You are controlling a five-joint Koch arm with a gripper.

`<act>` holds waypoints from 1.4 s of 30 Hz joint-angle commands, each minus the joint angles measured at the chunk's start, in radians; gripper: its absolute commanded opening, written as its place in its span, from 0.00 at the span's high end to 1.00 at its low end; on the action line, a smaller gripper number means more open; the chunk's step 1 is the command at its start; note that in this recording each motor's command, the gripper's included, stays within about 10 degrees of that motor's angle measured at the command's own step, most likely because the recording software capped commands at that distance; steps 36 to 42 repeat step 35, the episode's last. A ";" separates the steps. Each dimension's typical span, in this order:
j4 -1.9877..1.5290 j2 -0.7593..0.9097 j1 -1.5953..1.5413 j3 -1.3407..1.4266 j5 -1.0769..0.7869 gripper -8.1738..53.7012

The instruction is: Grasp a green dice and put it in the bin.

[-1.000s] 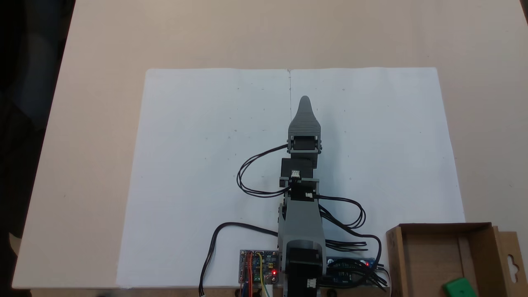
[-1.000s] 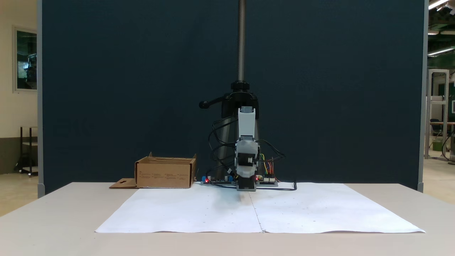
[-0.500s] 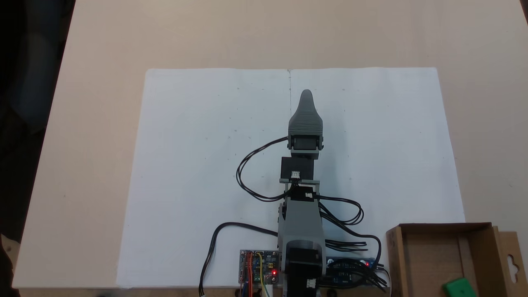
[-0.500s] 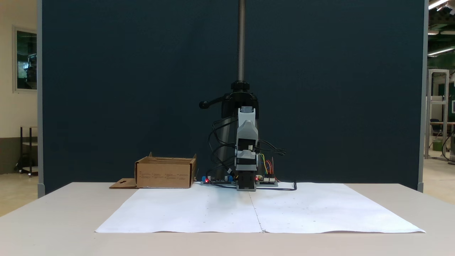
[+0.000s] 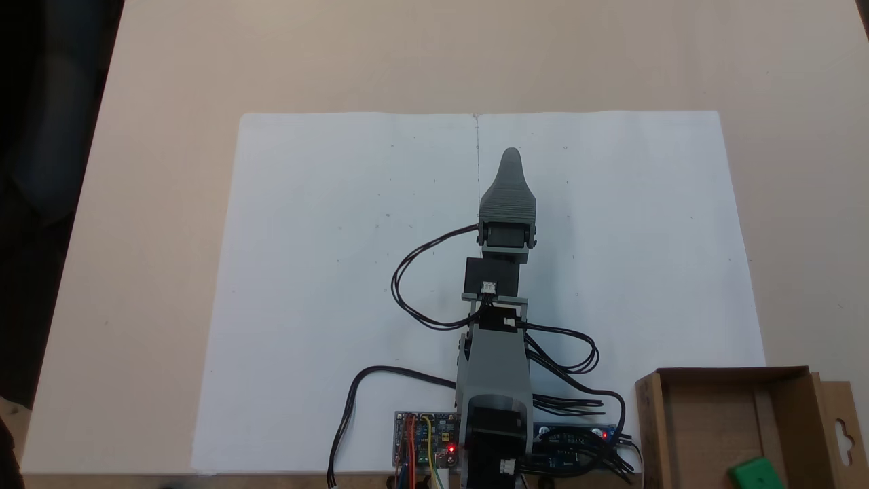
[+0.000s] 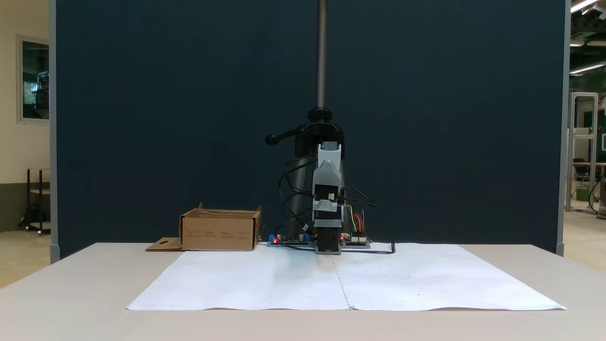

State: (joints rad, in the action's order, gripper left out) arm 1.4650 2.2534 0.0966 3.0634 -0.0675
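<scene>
1. Gripper (image 5: 510,155): grey, extended over the white paper sheet (image 5: 326,272) mid-table; jaws stacked, state cannot be told.
2. Green dice (image 5: 757,473): lying inside the bin.
3. Bin (image 5: 650,421): cardboard box at the table's near right corner in the top-down fixed view; task judged complete.

This looks like a robotics lab or a test space in a large institutional hall. A bare beige desk (image 6: 71,284) carries white paper sheets (image 6: 265,284) laid as a work mat, and exposed circuit boards (image 5: 424,438) with lit red LEDs and loose wiring sit at its 6 o'clock edge in the top-down fixed view. Behind the desk stands a dark blue partition panel (image 6: 165,118), with a camera pole (image 6: 322,52) clamped at 12 o'clock. Past the panel at 3 o'clock are ceiling strip lights (image 6: 584,68) and an aluminium frame (image 6: 583,151).
</scene>
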 commanded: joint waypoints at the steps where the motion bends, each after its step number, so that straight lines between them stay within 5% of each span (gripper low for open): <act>1: 0.083 0.117 0.011 0.067 0.023 0.15; 42: 0.087 0.117 -0.092 0.067 0.025 0.15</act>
